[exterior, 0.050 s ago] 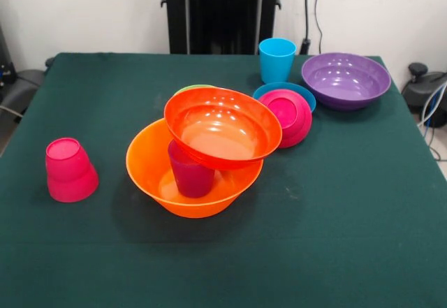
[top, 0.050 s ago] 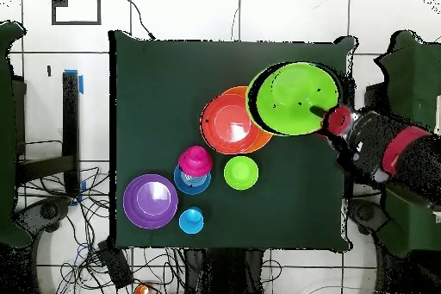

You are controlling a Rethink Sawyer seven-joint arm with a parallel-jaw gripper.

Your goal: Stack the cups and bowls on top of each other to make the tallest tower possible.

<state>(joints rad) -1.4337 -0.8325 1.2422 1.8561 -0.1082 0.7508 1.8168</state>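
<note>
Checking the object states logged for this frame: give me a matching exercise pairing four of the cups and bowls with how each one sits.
Things:
1. blue cup
2. purple-magenta cup
3. small pink-red bowl
4. red-orange bowl

States:
A. upright inside the large orange bowl
B. tilted, resting on top of an upright cup
C. upright, alone on the table
D. upside down on the small blue bowl

Pairs: 1-C, 2-A, 3-D, 4-B
</note>
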